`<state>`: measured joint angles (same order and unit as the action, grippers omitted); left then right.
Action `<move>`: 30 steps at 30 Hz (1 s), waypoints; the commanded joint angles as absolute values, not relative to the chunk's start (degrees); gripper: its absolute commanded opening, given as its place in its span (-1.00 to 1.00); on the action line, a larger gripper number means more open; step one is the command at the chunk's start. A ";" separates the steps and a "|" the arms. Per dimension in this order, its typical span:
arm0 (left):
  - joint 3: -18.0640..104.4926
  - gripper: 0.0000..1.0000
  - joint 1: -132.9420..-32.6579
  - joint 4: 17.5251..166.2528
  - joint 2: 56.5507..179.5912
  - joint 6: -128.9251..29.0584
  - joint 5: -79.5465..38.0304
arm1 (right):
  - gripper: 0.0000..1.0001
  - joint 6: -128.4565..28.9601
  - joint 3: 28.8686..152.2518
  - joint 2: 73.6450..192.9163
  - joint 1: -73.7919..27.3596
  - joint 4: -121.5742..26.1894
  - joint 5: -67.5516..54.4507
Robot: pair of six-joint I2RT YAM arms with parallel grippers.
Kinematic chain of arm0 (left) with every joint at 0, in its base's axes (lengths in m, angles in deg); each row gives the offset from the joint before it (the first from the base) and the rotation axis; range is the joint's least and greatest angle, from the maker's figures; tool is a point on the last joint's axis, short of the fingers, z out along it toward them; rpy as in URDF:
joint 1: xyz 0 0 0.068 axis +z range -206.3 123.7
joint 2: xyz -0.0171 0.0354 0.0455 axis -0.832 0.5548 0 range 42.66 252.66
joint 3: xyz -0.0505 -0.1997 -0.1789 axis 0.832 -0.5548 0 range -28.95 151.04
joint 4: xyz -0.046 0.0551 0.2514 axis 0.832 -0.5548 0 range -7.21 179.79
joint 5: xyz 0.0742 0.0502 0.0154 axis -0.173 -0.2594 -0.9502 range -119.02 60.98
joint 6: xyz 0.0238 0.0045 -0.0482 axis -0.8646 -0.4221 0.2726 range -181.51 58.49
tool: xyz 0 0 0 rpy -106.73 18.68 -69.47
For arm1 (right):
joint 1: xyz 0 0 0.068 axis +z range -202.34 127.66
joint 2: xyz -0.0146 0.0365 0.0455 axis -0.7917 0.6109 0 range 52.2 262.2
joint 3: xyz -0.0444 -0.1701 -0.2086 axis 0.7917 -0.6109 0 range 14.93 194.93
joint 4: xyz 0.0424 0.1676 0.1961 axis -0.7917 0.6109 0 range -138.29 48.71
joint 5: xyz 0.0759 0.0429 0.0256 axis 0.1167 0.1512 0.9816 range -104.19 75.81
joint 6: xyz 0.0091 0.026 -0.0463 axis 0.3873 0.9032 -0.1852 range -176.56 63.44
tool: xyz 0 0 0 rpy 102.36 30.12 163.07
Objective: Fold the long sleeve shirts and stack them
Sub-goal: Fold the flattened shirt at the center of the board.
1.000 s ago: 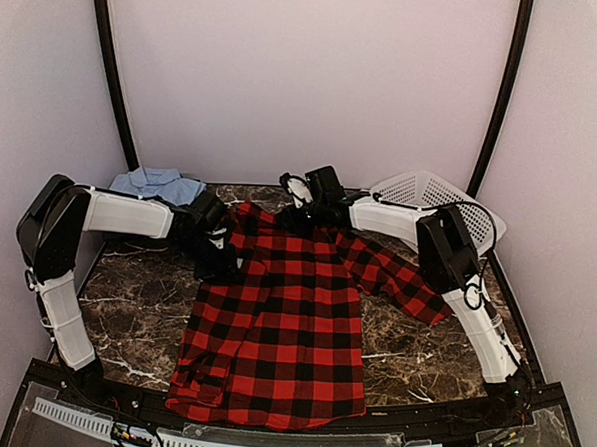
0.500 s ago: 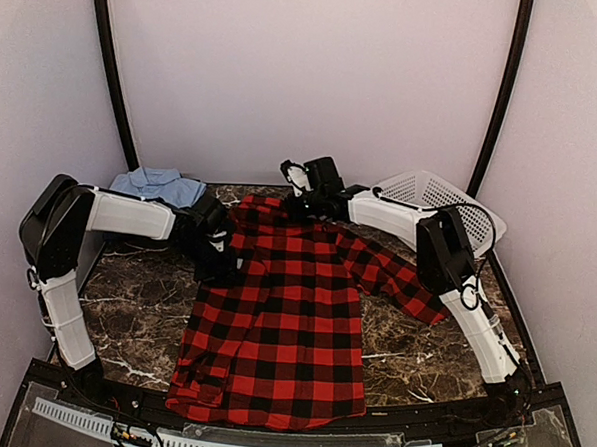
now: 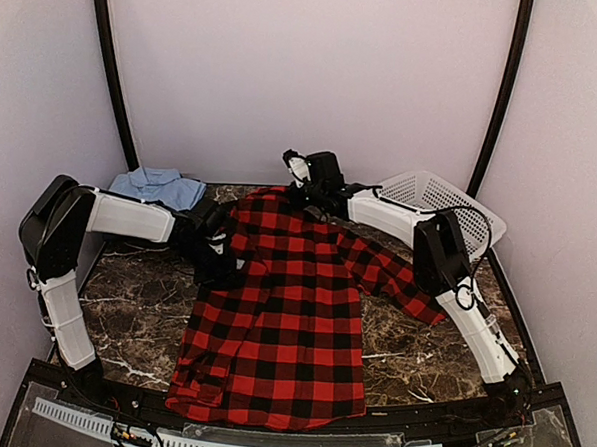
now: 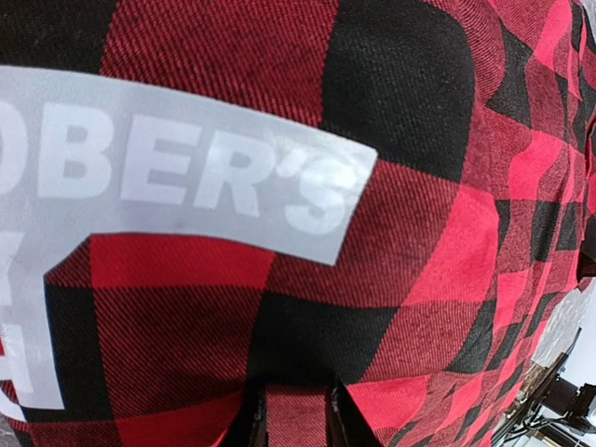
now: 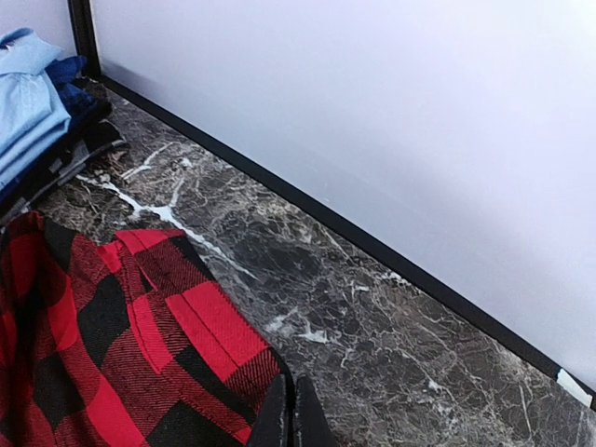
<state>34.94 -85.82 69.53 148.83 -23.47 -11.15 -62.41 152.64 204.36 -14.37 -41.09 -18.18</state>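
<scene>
One dark veined tabletop — flannel shirt, pale walls

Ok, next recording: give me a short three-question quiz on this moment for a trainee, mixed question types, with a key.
1. True or false: the red-and-black buffalo-check flannel shirt is folded in half.
2. Where does the folded plain light blue cloth shirt sit? A) at the back-left corner of the dark marble table; B) on top of the flannel; C) between the arm bases.
3. What are the left gripper and the right gripper pinching?

Key:
1. False. It lies spread open.
2. A.
3. Both pinch the flannel shirt; the right one holds its far edge.
</scene>
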 commanded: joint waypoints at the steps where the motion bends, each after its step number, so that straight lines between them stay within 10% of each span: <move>1: 33.93 -0.57 -86.14 68.18 148.83 -23.39 -11.64 | -1.00 -63.86 153.64 205.82 -15.65 -44.15 -21.11; 5: 35.19 -0.56 -86.10 67.55 148.88 -23.71 -11.91 | -0.98 -63.82 154.11 205.73 -16.08 -44.18 -21.48; 11: 38.72 -0.55 -86.10 66.97 147.88 -24.16 -12.58 | 0.26 -61.51 154.12 201.73 -16.24 -41.29 -19.27; 13: 40.93 -0.54 -86.10 66.72 147.68 -24.16 -13.42 | 0.40 -59.67 153.09 199.61 -16.22 -39.43 -17.89; 30: 59.56 -0.59 -80.29 69.08 162.90 -24.22 -28.07 | -0.34 -40.69 136.60 193.43 -16.04 -35.28 2.93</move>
<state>57.22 -83.30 68.75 160.24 -23.58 -22.82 -45.60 136.44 189.80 -16.03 -37.15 -2.75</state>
